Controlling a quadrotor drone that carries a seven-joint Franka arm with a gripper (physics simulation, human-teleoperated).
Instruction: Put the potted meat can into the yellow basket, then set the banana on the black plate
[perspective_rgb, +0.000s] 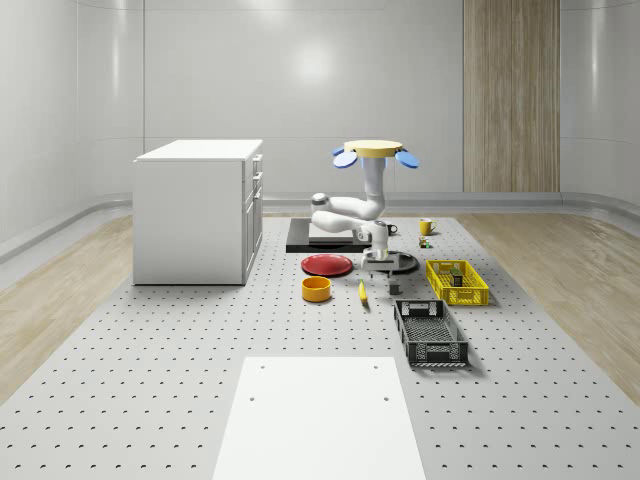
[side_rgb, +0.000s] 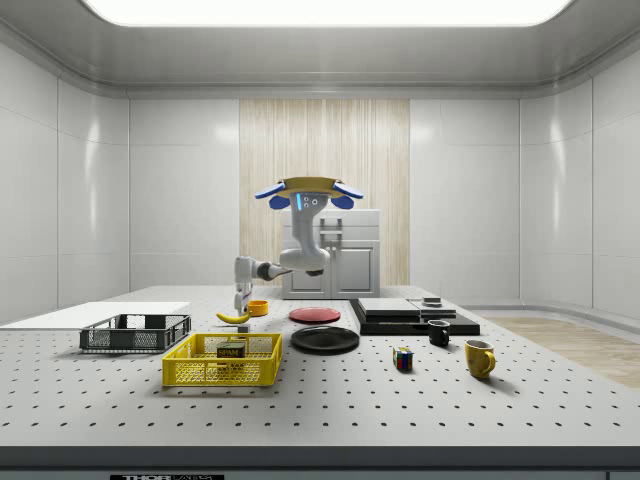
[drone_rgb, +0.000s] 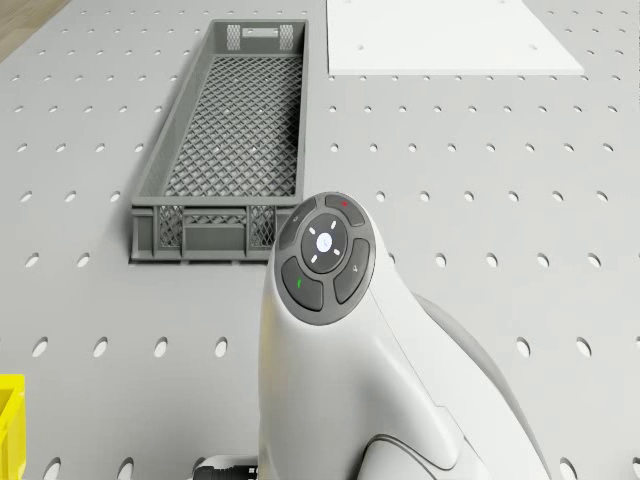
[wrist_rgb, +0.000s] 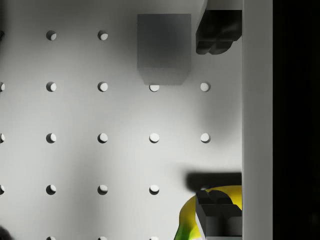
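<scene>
The drone (side_rgb: 308, 189), with its yellow disc body and blue rotors, hovers above the perforated grey tabletop (perspective_rgb: 180, 350), its white jointed arm (side_rgb: 297, 258) folded down and out toward the side view's left, wrist pointing straight down. The tool (side_rgb: 240, 300) hangs just above the tabletop with its fingers spread wide and nothing between them — one dark fingertip (wrist_rgb: 218, 37) and the other (wrist_rgb: 216, 216) stand well apart in the wrist view. The yellow banana (side_rgb: 233, 317) lies on the tabletop beneath the tool; the wrist view shows just one end of it, partly behind the nearer finger. In the side view the yellow mesh basket (side_rgb: 222, 361) holds the potted meat can (side_rgb: 231, 349), half screened by the mesh. Further right sits the round black plate (side_rgb: 324, 339). Behind, a dark grey mesh crate (side_rgb: 135, 333) stands apart.
</scene>
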